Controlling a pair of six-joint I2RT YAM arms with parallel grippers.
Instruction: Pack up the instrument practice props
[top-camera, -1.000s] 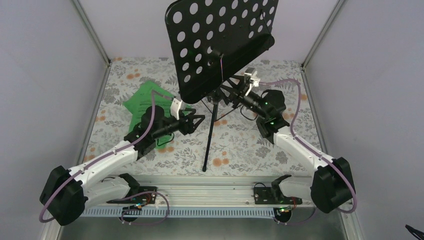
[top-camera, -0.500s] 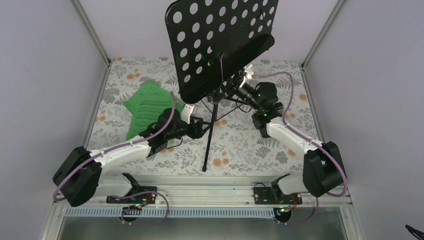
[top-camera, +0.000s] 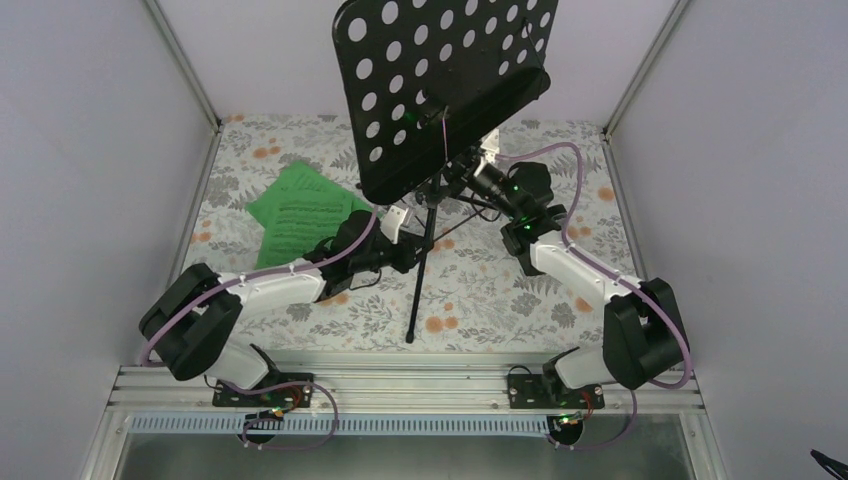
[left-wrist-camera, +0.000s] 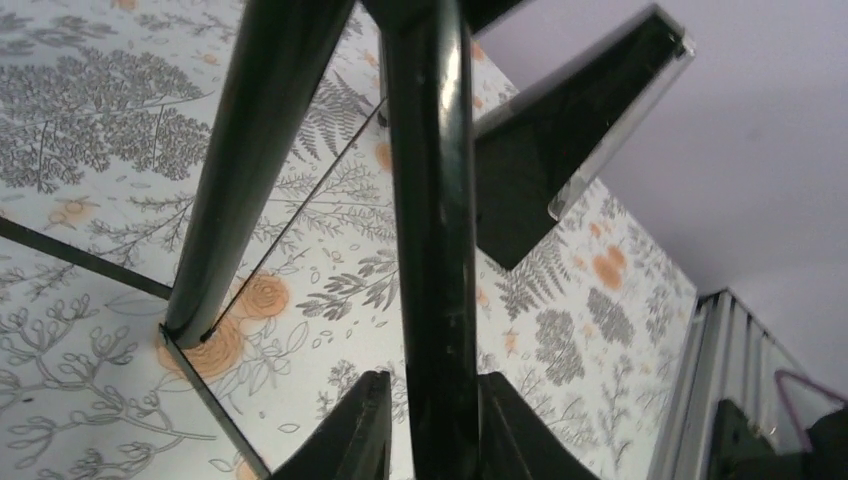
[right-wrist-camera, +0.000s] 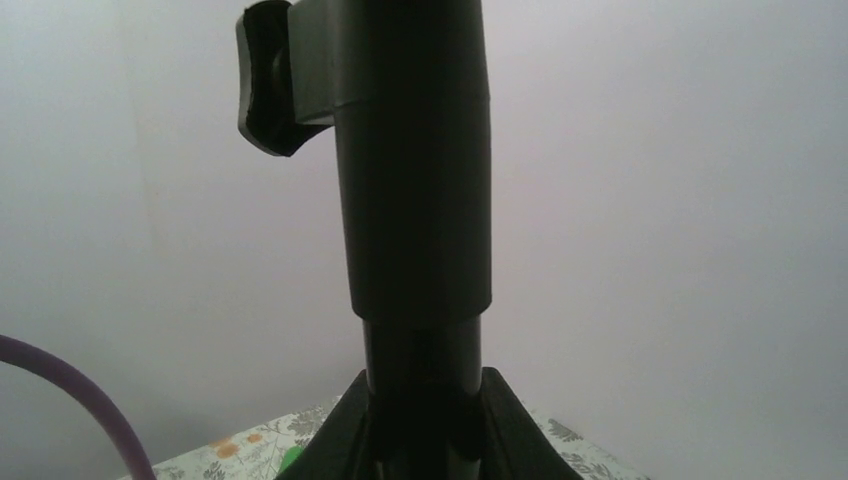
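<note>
Music stand (top-camera: 440, 80), centre frame: pinched low on the pole by the left claw (left-wrist-camera: 432, 430), higher by the right claw (right-wrist-camera: 425, 420), seemingly steadied upright ahead of folding.

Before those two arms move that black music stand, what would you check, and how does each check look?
1. Left gripper closed on the music stand: ok, it hugs the pole from both sides.
2. Right gripper closed on the stand higher up: ok.
3. Stand resting squarely on the table: cannot tell, only one foot shows.
4. Green sheets off the stand: ok, lying on the table to its left.
5. Stand carrying no papers: ok, its desk is bare.
</note>
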